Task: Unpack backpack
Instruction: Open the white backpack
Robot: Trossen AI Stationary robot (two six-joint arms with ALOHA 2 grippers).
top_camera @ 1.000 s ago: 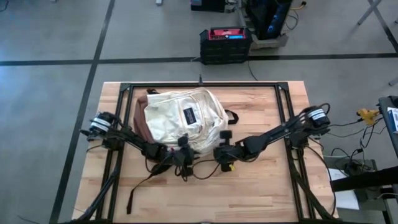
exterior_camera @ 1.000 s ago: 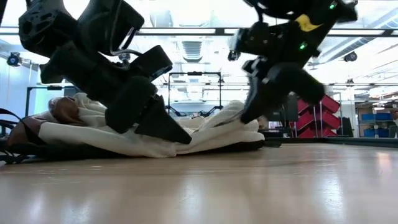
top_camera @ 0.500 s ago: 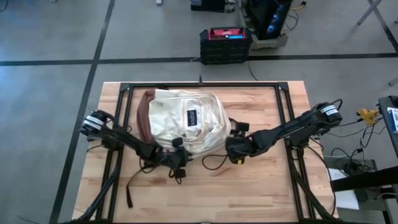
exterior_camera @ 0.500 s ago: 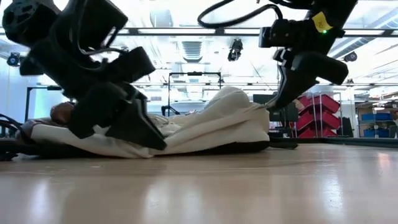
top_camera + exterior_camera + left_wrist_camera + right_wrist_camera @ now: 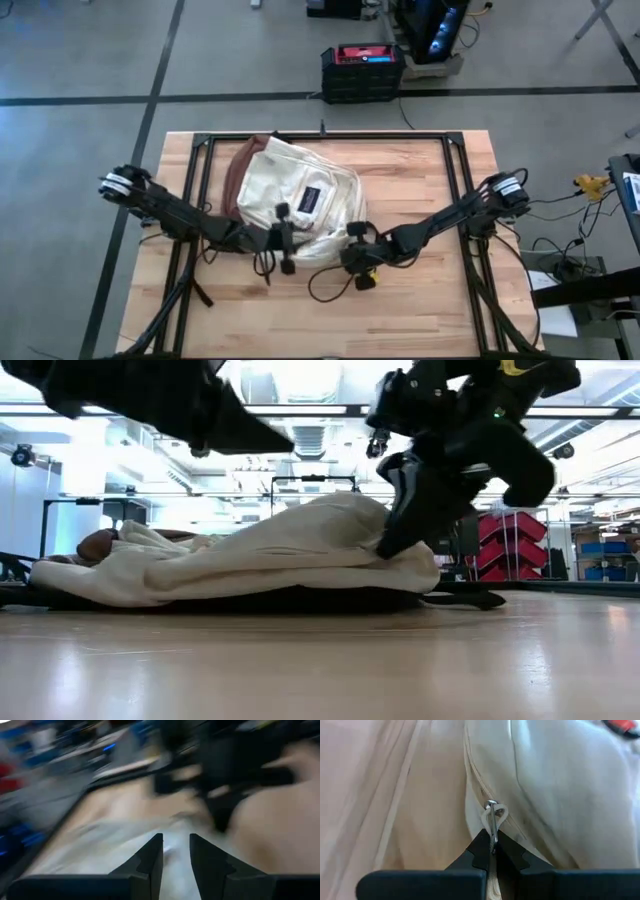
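The cream-white backpack [image 5: 300, 200] lies flat on the table, its reddish-brown base [image 5: 233, 178] toward the far left and its dark logo patch [image 5: 310, 197] facing up. My right gripper [image 5: 352, 262] is at the backpack's near right edge, shut on a zipper pull. My left gripper [image 5: 283, 240] hangs over the near edge and, in the low view, stands well above the fabric [image 5: 270, 435]. Its fingers [image 5: 150, 857] show a narrow gap with nothing between them. Black straps [image 5: 322, 287] trail on the wood near the pack. My right gripper [image 5: 492, 851] pinches the metal zipper pull with its cream cord loop [image 5: 492, 817] between its two fingertips, at the backpack's near right edge. The pull runs along the fingers. In the low view the fabric [image 5: 340, 515] by the gripper stands raised off the table.
A black metal frame [image 5: 320, 137] borders the table's working area, with rails [image 5: 470, 250] along both sides. A red-and-black case [image 5: 362, 65] sits on the floor past the far edge. Bare wood [image 5: 330, 320] stretches along the near side.
My left gripper has risen from table height to well above the backpack and drifted toward the far edge. My right gripper swung right, then back left and nearer. The backpack turned a little, and its near right part now stands higher.
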